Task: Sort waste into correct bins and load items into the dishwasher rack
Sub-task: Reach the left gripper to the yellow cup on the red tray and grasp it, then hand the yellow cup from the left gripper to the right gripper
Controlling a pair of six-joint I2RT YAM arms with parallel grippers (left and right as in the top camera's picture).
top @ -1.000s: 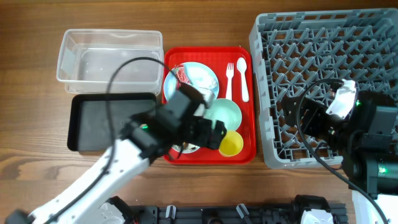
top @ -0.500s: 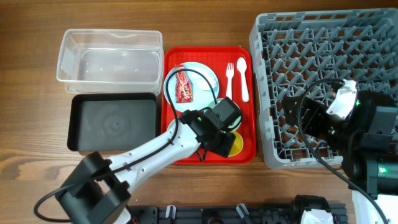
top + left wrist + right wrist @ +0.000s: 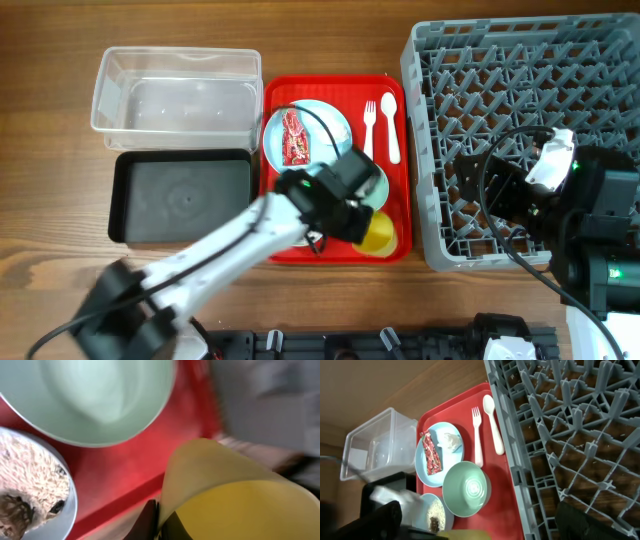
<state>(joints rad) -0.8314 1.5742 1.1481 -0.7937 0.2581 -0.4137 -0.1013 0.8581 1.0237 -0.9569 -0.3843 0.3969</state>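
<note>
Uncovered further, the smooth yellow cup (image 3: 380,237) is tilted at the tray's (image 3: 397,205) 5 o'clock. Its thin wall is pinched by the left gripper (image 3: 159,522).

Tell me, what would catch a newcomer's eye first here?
The bright red tray in the middle of the wooden table, crowded with pale dishes and a yellow cup. A white robot arm stretches over it from the lower left, and a big grey rack fills the right side.
</note>
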